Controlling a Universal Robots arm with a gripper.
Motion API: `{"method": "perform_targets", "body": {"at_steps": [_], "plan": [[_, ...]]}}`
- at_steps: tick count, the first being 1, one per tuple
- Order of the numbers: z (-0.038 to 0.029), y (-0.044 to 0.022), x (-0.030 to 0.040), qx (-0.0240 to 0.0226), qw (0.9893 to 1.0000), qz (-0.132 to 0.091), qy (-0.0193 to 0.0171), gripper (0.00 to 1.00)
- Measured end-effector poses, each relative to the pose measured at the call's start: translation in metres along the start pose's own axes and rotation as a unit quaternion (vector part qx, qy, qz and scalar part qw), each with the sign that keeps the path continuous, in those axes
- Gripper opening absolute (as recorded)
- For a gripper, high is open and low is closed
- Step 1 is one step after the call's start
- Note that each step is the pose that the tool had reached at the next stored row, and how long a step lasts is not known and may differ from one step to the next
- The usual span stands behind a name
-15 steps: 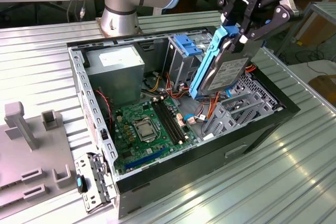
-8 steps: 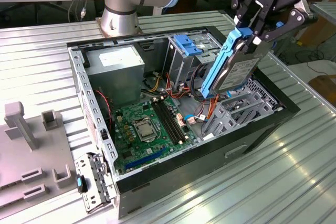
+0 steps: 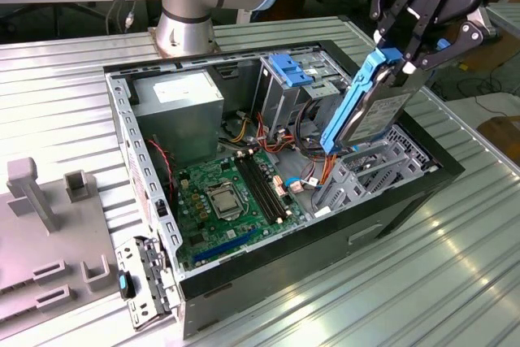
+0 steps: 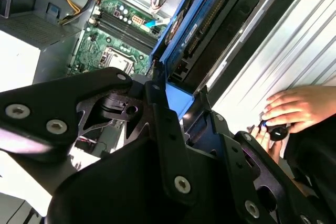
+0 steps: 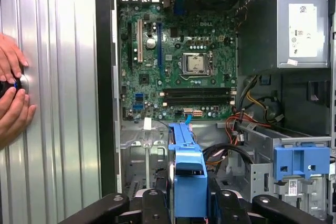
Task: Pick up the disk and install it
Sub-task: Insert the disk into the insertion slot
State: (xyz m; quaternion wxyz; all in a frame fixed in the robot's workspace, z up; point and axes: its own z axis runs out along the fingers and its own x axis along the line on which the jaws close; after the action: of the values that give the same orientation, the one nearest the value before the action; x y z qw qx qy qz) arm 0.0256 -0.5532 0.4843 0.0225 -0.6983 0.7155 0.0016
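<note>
The fingers [image 3: 406,26] clamp the disk [image 3: 375,111], a grey drive in a bright blue frame, hanging tilted.

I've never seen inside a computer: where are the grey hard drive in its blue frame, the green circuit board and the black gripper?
Dark-grey hard drive in blue frame [image 3: 380,111], exterior view, its grey face.
Green circuit board [image 3: 221,201], exterior view, its middle.
Black gripper [image 3: 405,56], exterior view, between fingertips.

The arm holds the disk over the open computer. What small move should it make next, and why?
Probably lower it a little, keeping the tilt. The gripper is shut on the disk at its upper end. The disk hangs slanted in the air, with its lower end over the metal bay but not yet in it.
</note>
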Motion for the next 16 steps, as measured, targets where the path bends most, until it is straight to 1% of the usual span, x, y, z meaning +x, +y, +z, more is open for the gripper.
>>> {"method": "perform_targets", "body": {"at_steps": [1,3,4,5,6,8,12,16], "plan": [[0.0007,-0.0036,0.0001,0.0000,1.0000,0.000,0.0000,0.37],[0.0017,-0.0085,0.0004,0.0000,1.0000,0.000,-0.0001,0.37],[0.0023,-0.0128,0.0008,0.0000,1.0000,0.000,0.0000,0.37],[0.0041,-0.0304,0.0029,0.0000,1.0000,0.000,0.0000,0.37],[0.0046,-0.0311,0.0089,0.0000,1.0000,0.000,0.0000,0.37],[0.0059,-0.0312,0.0117,0.0000,1.0000,0.000,-0.0001,0.37],[0.0074,-0.0314,0.0195,0.0000,1.0000,0.000,0.0000,0.37],[0.0111,-0.0322,0.0213,0.0001,1.0000,0.001,-0.0002,0.37]]}}
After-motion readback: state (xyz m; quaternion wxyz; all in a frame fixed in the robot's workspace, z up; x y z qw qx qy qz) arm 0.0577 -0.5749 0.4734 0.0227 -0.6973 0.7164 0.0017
